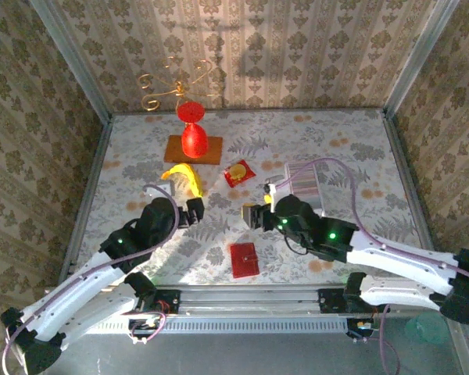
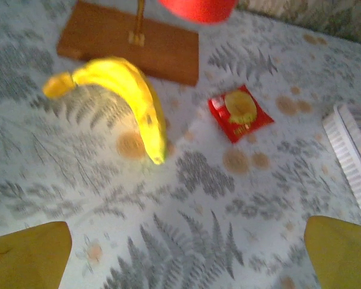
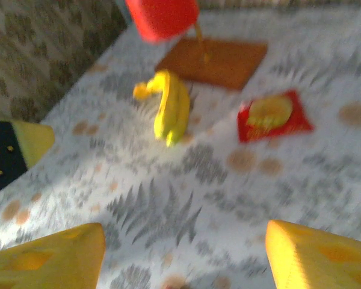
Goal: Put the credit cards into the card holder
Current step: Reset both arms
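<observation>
Card holder [image 1: 244, 259] lies shut by bench's near edge. No loose credit cards in view — none seen inserted, but the job looks done. Left tool [image 2: 185, 247] and right tool [image 3: 183, 250] — both wide open, empty.

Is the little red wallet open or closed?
Closed. The card holder lies flat in the top view as one single dark-red rectangle. Only its outside shows, with no inside or second flap spread out.

Beige damask wallpaper on all the walls [image 1: 258, 47], metal posts [image 1: 70, 58] in the corners. Table [image 1: 352, 156] has a pale fern-print cloth, patchy light across it.
</observation>
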`<state>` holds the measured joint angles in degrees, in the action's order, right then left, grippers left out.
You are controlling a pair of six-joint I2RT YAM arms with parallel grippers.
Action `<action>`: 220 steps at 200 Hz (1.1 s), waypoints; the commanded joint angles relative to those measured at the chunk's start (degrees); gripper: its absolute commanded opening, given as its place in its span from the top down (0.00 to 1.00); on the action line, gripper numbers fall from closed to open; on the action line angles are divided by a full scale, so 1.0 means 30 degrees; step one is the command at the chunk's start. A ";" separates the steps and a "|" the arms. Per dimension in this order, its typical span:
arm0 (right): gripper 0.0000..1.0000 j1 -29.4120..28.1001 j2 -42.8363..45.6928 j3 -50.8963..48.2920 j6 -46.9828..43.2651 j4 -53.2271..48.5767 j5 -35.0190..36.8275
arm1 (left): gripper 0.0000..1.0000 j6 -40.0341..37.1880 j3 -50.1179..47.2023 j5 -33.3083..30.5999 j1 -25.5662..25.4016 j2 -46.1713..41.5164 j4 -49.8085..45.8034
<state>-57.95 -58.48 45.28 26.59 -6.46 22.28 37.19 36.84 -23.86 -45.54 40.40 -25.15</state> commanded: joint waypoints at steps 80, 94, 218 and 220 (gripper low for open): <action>0.06 1.0683 0.3726 -0.4220 -0.7458 0.7521 0.2312 | 0.00 -0.6450 -0.1175 -0.3543 0.8613 0.1240 0.6806; 0.03 1.2391 0.3834 -0.5541 -0.7508 0.9075 0.2373 | 0.00 -0.6885 -0.1802 -0.4017 0.9613 0.1381 0.7795; 0.00 1.6211 -0.3244 -0.9702 -0.8834 1.5736 -0.1189 | 0.00 -0.9811 -0.7104 -0.2016 1.3329 0.6913 1.9162; 0.00 1.6249 -0.3455 -0.9702 -0.8914 1.5986 -0.1305 | 0.00 -0.9875 -0.7082 -0.1739 1.3413 0.7074 1.9207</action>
<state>-10.13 -63.68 16.38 3.01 31.62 23.24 9.39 14.22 -33.39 -7.68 57.65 26.11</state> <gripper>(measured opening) 0.999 0.997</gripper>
